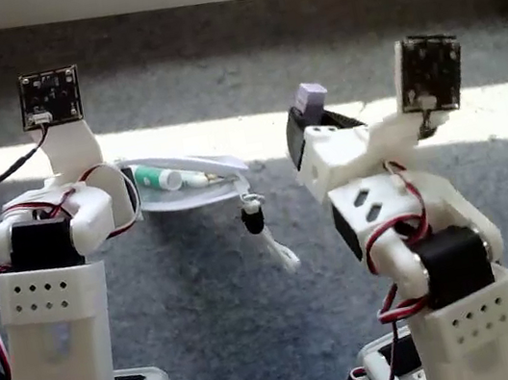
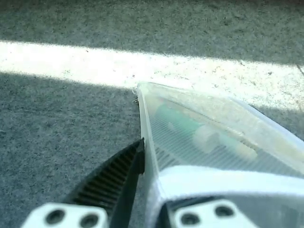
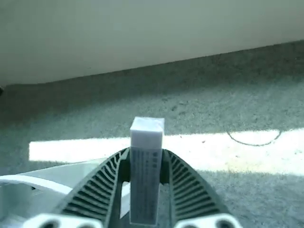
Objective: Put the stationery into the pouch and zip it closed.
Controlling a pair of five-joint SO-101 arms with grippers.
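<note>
Grey carpet (image 1: 211, 343) covers the work surface, crossed by a bright band of sunlight (image 1: 475, 114) that runs behind both arms. The left arm (image 1: 50, 283) and the right arm (image 1: 419, 240) stand side by side, well apart, with the pouch between and beyond them.

The pouch (image 1: 198, 195) is clear plastic and is held up off the carpet, at the near edge of the sunlit band. From the left wrist, the left gripper (image 2: 148, 164) is closed on the pouch's rim: the black ribbed finger (image 2: 111, 178) presses the thin clear wall from one side and the other black finger meets it from the other. The high view adds a black-and-white strap (image 1: 270, 236), trailing from the pouch's near corner onto the carpet toward the right arm.

Inside the pouch lies a green-and-white tube (image 2: 199, 133), on its side along the pouch's length — any label on it cannot be made out.

The right gripper (image 3: 146, 164) is raised off the carpet, just beside the pouch's end, its two ribbed fingers clamped on a white eraser (image 3: 147, 130). The eraser stands upright between them, with its top clear of the fingertips. The right wrist view brings out rows of dark print on its sleeve, too small to read.
</note>
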